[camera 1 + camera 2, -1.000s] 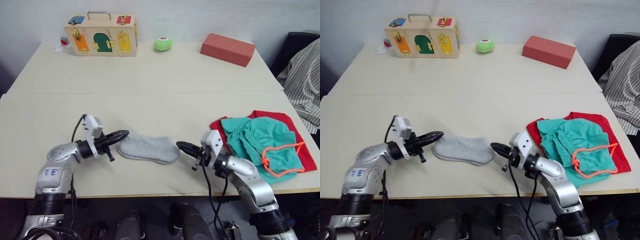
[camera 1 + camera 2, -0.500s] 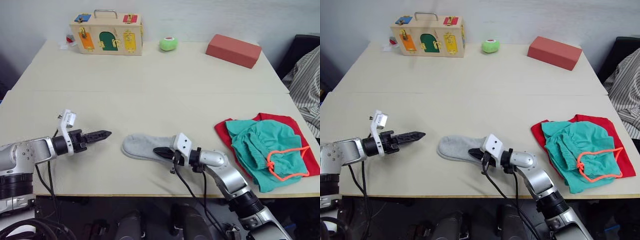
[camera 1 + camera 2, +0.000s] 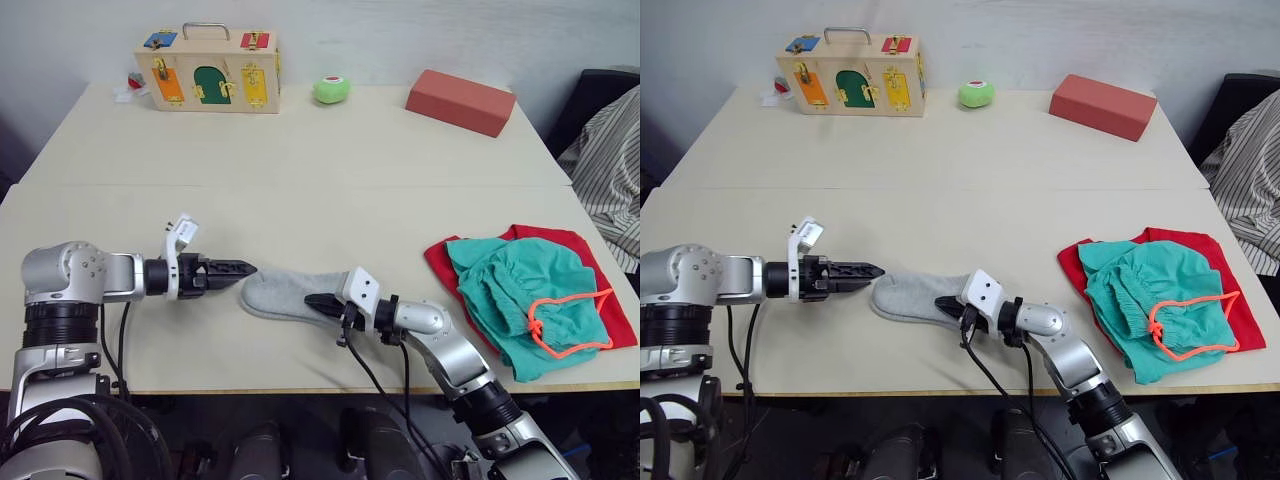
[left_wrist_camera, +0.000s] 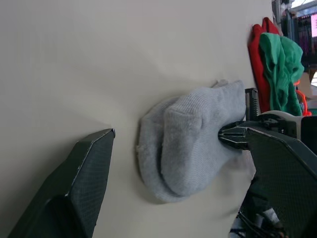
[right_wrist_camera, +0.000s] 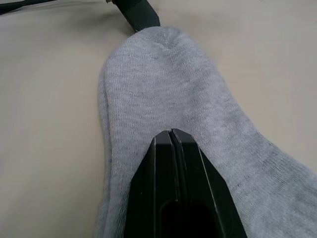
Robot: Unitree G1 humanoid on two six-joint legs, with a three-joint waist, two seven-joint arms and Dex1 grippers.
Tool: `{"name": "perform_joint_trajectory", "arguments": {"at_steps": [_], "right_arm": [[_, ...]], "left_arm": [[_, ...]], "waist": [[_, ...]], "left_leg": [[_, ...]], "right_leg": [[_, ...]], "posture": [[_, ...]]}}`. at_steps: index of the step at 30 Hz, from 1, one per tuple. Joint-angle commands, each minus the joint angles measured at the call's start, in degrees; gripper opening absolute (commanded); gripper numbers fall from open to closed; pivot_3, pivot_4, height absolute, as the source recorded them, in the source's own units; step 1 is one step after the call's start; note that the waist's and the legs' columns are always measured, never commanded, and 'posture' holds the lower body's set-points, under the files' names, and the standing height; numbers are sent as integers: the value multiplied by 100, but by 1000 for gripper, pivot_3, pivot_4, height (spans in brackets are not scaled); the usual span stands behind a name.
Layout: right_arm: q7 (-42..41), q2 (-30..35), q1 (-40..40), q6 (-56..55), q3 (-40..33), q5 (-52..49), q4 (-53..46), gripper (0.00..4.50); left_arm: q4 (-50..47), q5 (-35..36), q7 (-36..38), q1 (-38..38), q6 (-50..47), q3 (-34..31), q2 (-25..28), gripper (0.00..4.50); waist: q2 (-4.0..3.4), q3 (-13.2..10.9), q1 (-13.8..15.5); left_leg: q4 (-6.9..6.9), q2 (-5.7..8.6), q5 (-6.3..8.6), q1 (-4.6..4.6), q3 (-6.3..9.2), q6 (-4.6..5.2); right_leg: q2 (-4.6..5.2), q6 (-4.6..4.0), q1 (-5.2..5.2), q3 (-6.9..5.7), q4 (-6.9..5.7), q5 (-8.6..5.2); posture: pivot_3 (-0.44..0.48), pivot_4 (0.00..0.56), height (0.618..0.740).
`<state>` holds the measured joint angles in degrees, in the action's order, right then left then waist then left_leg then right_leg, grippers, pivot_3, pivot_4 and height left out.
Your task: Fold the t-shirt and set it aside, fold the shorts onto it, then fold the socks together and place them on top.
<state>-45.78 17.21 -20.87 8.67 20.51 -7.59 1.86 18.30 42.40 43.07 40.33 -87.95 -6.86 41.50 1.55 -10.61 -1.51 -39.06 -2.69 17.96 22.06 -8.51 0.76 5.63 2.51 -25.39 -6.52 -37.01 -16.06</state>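
Socks (image 3: 285, 293) lie stacked near the table's (image 3: 300, 160) front edge, right gripper (image 3: 318, 302) pressing closed on top, left gripper (image 4: 163, 168) open at nine o'clock (shorts (image 3: 520, 295) already on t-shirt (image 3: 555, 245)); placing remains.

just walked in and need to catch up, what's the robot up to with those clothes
The robot is working on the grey socks, which lie stacked near the front of the table. The right gripper, fingers shut, rests on top of the socks, while the left gripper points at their other end, its tip right at the toe. The teal shorts already sit in a loose heap on the red t-shirt on the robot's right. The socks are not yet on that pile.
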Motion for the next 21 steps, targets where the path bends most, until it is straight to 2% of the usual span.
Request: {"name": "perform_joint_trajectory", "arguments": {"at_steps": [1,10,15,16,21], "right_arm": [[-30,9,23,12,52,136,112,0],[1,-19,32,16,33,181,104,0],[-19,-11,53,38,49,197,95,0],[-20,-13,59,48,56,203,89,0],[-69,27,197,200,53,130,-94,0]], "left_arm": [[-93,6,175,-20,-197,444,-23,4399],[217,-48,267,198,-25,218,-49,1706],[-189,191,470,208,43,138,-103,136],[-415,260,565,179,46,213,-68,22],[-1287,615,807,241,-204,436,-82,22]], "waist": [[0,0,-4],[0,0,-8],[0,0,-10],[0,0,-10],[0,0,-10]], "left_leg": [[0,0,0,-1,0,0],[-1,-2,-1,0,0,-1],[0,-3,-1,0,0,-1],[0,-3,-1,0,0,-1],[0,-3,-1,0,0,-1]], "right_leg": [[0,0,0,1,0,0],[-1,0,-1,1,-1,0],[-1,0,-2,2,0,0],[-1,0,-1,2,0,0],[0,0,-1,3,0,0]], "posture": [[0,150,740],[0,150,740],[0,150,740],[0,150,740],[0,150,740]]}}
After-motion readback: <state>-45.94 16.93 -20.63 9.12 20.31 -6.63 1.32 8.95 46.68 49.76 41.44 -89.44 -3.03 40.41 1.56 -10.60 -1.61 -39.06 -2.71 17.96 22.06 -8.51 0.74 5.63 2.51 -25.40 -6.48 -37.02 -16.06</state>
